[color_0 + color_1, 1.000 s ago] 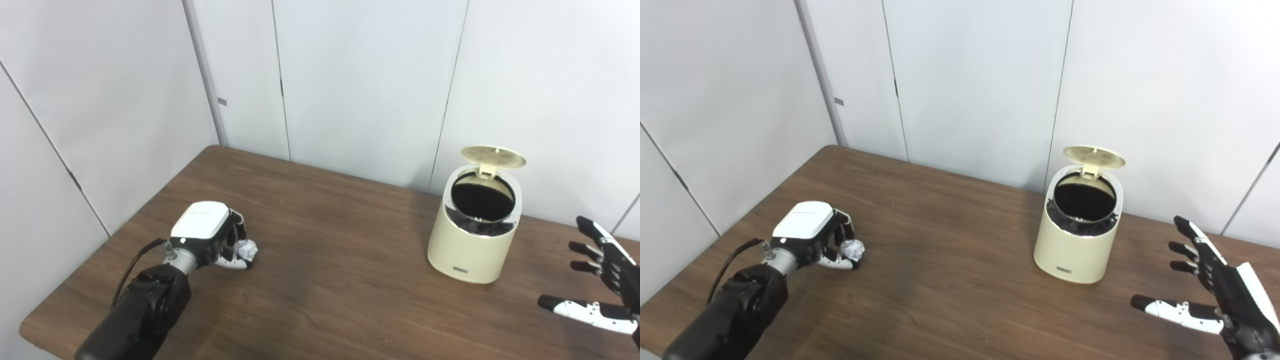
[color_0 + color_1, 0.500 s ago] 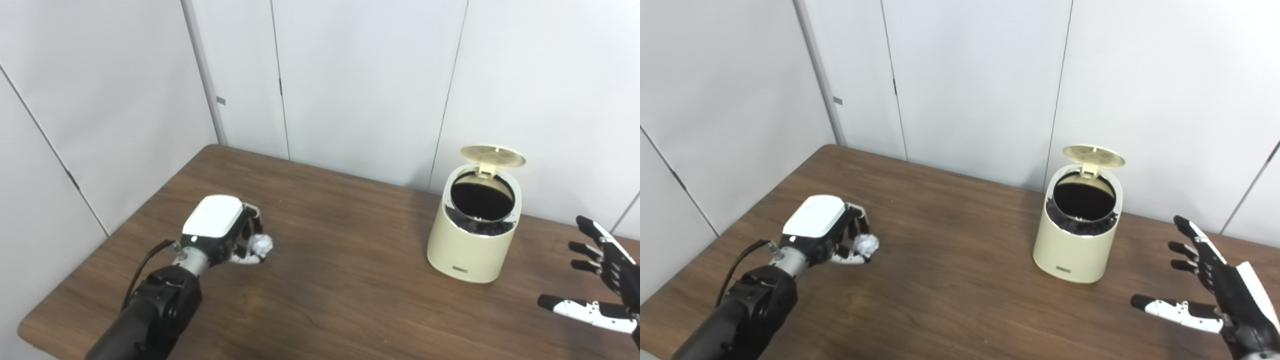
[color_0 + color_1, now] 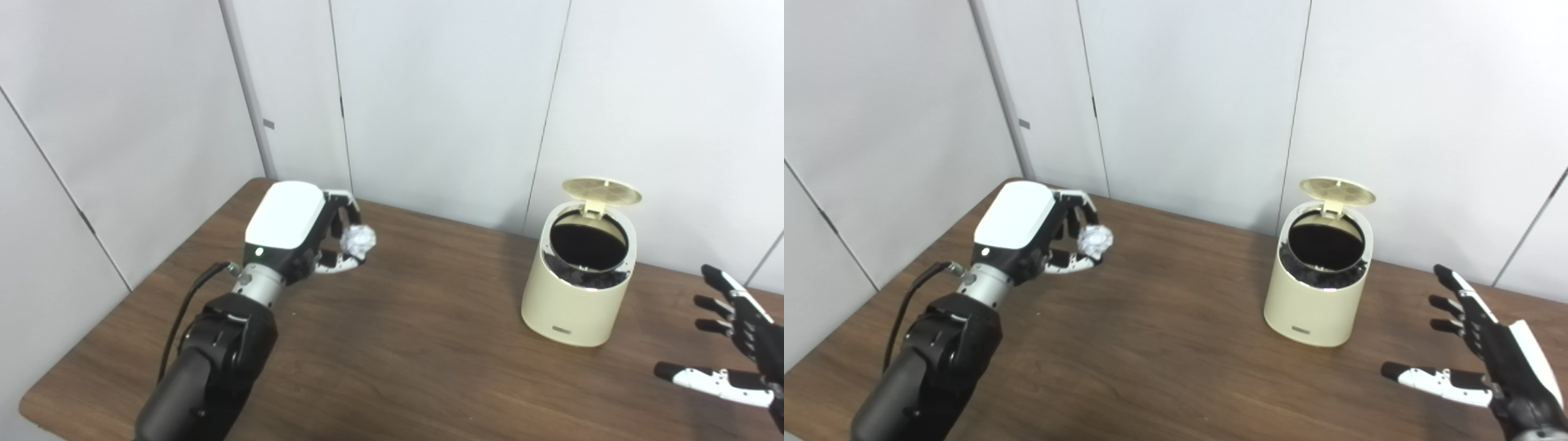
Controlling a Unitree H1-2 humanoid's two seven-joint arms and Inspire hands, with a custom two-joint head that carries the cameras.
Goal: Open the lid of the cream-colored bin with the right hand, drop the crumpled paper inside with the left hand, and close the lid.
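Left eye view: left hand [image 3: 294, 229], white-backed with black fingers, raised above the brown wood-grain worktop [image 3: 398, 343], fingers [image 3: 338, 215] curled and clamped on a small crumpled white paper ball [image 3: 357, 239]. Paper sits at the fingertips, thumb under it, clear of the worktop surface. Cream-coloured round plastic bin [image 3: 579, 288] stands upright on the worktop, well apart from the left fingers, off to their right. Its round cream lid [image 3: 601, 190] is tipped up on the rear hinge, mouth open, dark liner inside visible. Right hand [image 3: 738, 352] at the picture's right edge, partly cut off, fingers spread apart, holding nothing, near the bin but not touching. White panelled wall [image 3: 429, 92] behind.

Right eye view: same layout. Left hand [image 3: 1029, 229] up off the worktop [image 3: 1164, 355], paper ball [image 3: 1094, 239] pinched between fingers and thumb. Bin [image 3: 1323, 285] upright, lid [image 3: 1337, 190] open, well right of the paper. Right hand [image 3: 1488, 361] shown more fully, palm turned inward, fingers [image 3: 1454, 300] splayed, thumb stretched toward the bin side, empty, hovering well above the worktop, apart from the bin.
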